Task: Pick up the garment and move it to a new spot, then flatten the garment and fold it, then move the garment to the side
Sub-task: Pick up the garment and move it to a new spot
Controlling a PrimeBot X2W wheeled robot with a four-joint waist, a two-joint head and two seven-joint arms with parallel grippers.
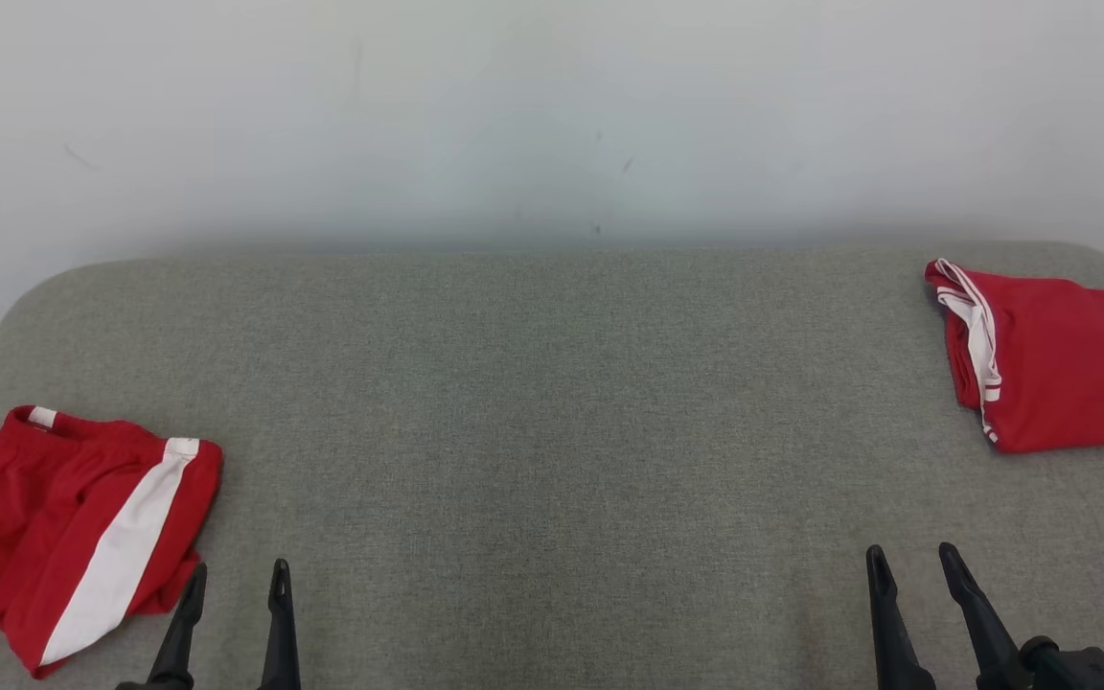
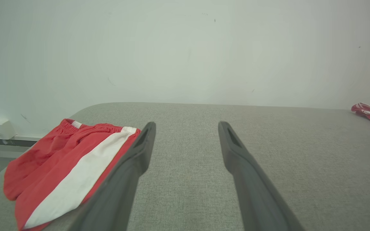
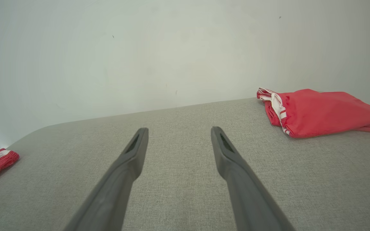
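Both arms sit at the near edge of the grey fabric-covered worktop (image 1: pixel 552 412), and just their dark tips poke up from the bottom of the head view. The left fingers (image 1: pixel 278 623) rise at the lower left and the right fingers (image 1: pixel 889 613) at the lower right. Each pair is spread wide and released, with nothing between them and bare grey cloth showing through the gap. In each wrist view the pair reaches forward well above the surface, pointing towards the pale wall (image 1: pixel 552 115) behind.

At the upper right of the head view, close to the far right corner, lies a folded red garment (image 1: pixel 1060 359) with white trim along its left edge. It is well apart from both arms. The right wrist view shows it at the right (image 3: pixel 316 110), beyond the right fingers (image 3: pixel 236 166) and off to their side. A small white box (image 2: pixel 0 128) sits low against the wall at the left edge of the left wrist view. The wide middle of the worktop is open, and nothing stands between either arm and the cloth.

The red shorts (image 1: pixel 82 527), with a broad white stripe, lie rumpled at the lower left of the head view, near the worktop's left edge. They are just beside the left fingers (image 2: pixel 133 166), on their outer side. In the left wrist view the nearer finger overlaps the edge of the shorts (image 2: pixel 66 163), and I cannot tell if they touch.
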